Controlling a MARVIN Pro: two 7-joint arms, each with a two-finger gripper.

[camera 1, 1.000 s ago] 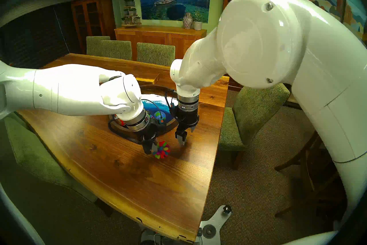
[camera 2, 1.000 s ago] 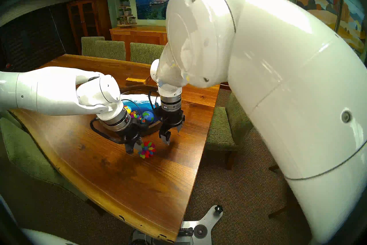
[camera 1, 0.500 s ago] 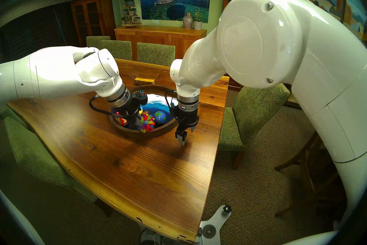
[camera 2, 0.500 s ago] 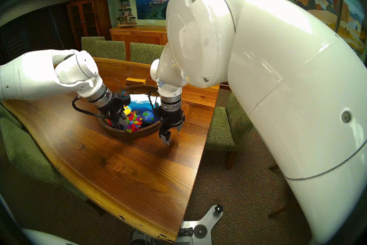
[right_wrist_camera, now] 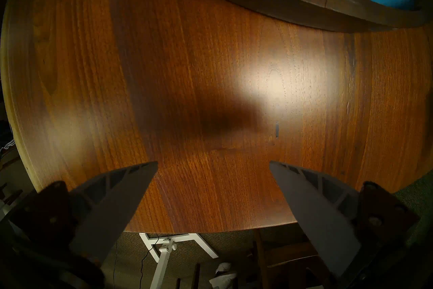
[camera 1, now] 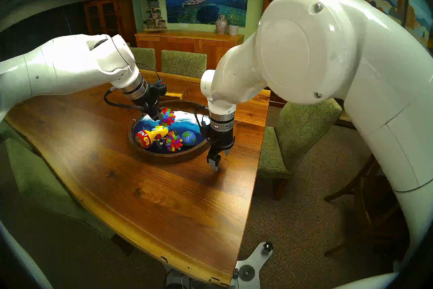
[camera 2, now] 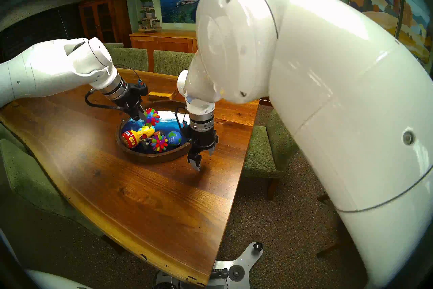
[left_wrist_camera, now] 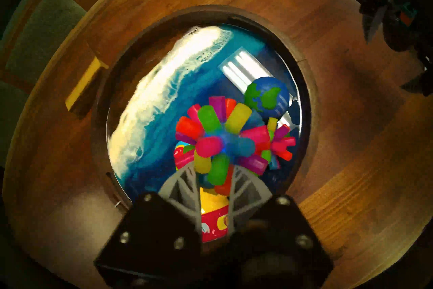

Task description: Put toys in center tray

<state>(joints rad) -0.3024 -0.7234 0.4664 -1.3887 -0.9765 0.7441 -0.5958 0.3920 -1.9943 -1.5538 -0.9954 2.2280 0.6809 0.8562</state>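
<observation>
My left gripper (camera 1: 159,117) is shut on a spiky multicoloured ball (camera 1: 167,116) and holds it in the air over the far left part of the round sea-painted tray (camera 1: 168,159). In the left wrist view the ball (left_wrist_camera: 220,138) sits between the fingers (left_wrist_camera: 180,185) above the tray's inside. In the tray lie the yellow toy flashlight (camera 1: 151,136), a second spiky ball (camera 1: 173,142), a globe ball (camera 1: 188,138) and a small doll (camera 1: 158,143). My right gripper (camera 1: 220,159) is open and empty just above the table, beside the tray's near right rim.
A small light wooden block (camera 1: 173,93) lies on the table behind the tray. Green chairs stand around the table, one close on the right (camera 1: 297,131). The table's right edge is near the right gripper.
The left gripper lifted the spiky ball from the table in front of the tray, then carried it back and up over the tray. The right arm has not moved.
</observation>
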